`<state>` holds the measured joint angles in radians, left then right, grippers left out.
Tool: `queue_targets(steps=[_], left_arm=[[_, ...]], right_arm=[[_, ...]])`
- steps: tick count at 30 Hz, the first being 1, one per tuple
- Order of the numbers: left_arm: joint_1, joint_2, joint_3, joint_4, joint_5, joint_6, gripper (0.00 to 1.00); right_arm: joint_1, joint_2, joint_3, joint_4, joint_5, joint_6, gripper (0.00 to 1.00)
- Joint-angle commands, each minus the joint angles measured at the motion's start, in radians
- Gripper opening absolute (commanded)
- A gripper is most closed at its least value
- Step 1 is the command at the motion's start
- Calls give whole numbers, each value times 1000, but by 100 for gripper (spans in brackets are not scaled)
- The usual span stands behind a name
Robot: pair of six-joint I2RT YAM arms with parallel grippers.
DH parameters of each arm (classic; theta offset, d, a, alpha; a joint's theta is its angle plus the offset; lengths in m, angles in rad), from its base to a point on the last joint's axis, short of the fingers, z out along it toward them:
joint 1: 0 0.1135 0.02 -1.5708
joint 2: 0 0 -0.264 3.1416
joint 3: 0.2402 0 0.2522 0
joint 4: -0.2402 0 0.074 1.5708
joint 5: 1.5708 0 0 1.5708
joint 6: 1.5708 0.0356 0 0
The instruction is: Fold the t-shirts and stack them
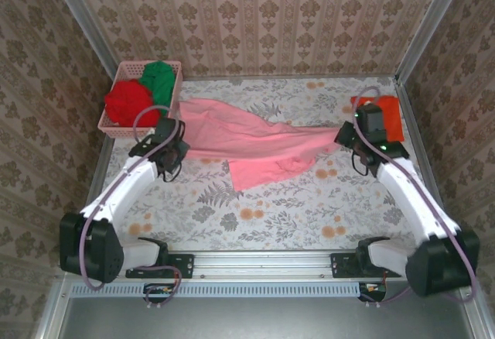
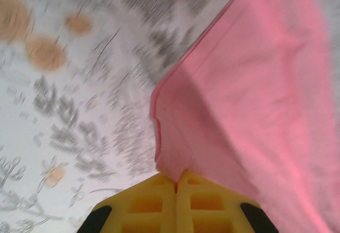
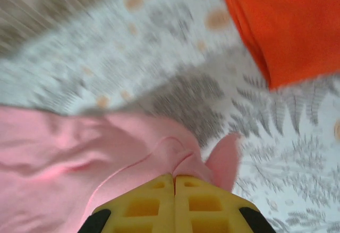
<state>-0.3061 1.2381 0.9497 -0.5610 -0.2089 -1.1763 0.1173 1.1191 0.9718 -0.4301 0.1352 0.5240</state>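
Far left: pink basket [image 1: 147, 65] holding red t-shirt [image 1: 127, 101] and green t-shirt [image 1: 161, 80], bunched, touching each other; left gripper [image 2: 176, 182] just right of the basket, yellow fingers pressed together with a corner of the light pink t-shirt [image 1: 247, 142] pinched between them; shirt stretched across the floral table [image 1: 263, 219] from one claw to the other, rumpled, a flap drooping toward the near side at centre; right gripper [image 3: 174, 179] fully closed on the opposite edge, cloth puckered at the tips; far right: orange t-shirt [image 1: 392, 120], folded square, flat on the table just beyond the right gripper, apart from the pink one.
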Motion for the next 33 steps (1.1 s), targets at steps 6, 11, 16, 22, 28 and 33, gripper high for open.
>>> queue_targets(steps=[6, 11, 16, 22, 28, 33], left_arm=[[48, -189, 266, -10, -98, 278, 0], [64, -226, 425, -17, -67, 329, 0], [64, -224, 561, -35, -19, 373, 0], [66, -148, 600, 41, -6, 409, 0], [88, 45, 696, 113, 43, 431, 0], [123, 214, 820, 134, 54, 435, 0]], right_arm=[[-4, -261, 210, 31, -48, -95, 0], [-4, -299, 389, 60, -113, -133, 0], [-4, -303, 528, 56, -136, -154, 0], [-4, -203, 593, 41, -57, -159, 0], [-15, 20, 716, 43, -55, -165, 0], [-69, 200, 804, 107, -100, -135, 0]])
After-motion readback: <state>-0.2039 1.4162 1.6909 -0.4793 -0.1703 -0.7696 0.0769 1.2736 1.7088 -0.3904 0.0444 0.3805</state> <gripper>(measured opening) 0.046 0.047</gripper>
